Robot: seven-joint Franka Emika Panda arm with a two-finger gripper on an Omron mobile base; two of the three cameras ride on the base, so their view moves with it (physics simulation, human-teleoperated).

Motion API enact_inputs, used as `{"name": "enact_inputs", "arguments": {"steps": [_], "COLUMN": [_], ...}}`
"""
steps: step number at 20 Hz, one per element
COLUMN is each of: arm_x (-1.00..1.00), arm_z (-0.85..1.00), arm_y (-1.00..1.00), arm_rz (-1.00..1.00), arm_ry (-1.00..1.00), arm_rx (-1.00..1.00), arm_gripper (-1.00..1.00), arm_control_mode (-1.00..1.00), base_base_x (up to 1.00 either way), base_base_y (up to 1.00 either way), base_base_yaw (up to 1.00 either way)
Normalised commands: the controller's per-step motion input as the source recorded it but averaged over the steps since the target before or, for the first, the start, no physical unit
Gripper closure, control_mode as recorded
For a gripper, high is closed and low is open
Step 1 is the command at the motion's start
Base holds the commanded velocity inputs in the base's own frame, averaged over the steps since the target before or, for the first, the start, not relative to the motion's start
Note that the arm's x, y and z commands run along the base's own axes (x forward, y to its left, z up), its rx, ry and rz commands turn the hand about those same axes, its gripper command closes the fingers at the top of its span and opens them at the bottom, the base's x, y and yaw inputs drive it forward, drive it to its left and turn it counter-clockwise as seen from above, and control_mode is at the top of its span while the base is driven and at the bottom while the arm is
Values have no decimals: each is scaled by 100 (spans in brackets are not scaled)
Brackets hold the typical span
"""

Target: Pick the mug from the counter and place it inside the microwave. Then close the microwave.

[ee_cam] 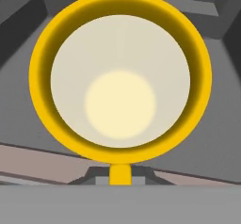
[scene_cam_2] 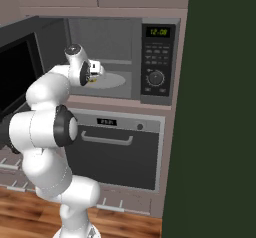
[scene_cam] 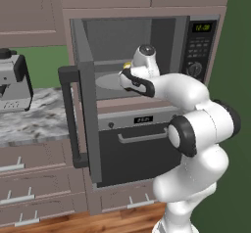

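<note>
Mug: yellow, rim facing my hand camera, inside the open microwave
My gripper: at the microwave mouth; jaw spread and grip I cannot tell

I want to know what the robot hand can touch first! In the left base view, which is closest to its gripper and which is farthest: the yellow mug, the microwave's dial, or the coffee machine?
1. mug, right at the gripper, at the microwave's mouth.
2. dial, on the panel to the right.
3. coffee machine, far left on the counter.
</note>
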Motion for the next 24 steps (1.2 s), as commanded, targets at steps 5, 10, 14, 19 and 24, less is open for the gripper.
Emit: {"name": "enact_inputs", "arguments": {"steps": [5, 10, 14, 19, 24], "arm_x": [43, 32, 28, 22, 18], "arm_z": [0, 0, -2, -18, -33], "arm_y": [0, 0, 0, 0, 0], "arm_rz": [0, 0, 0, 0, 0], "arm_ry": [0, 5, 2, 0, 0], "arm_rx": [0, 0, 0, 0, 0], "arm_gripper": [100, 100, 100, 100, 100], "arm_control_mode": [-100, -100, -100, -100, -100], "base_base_x": [0, 0, 0, 0, 0], "base_base_y": [0, 0, 0, 0, 0], "base_base_yaw": [0, 0, 0, 0, 0]}}
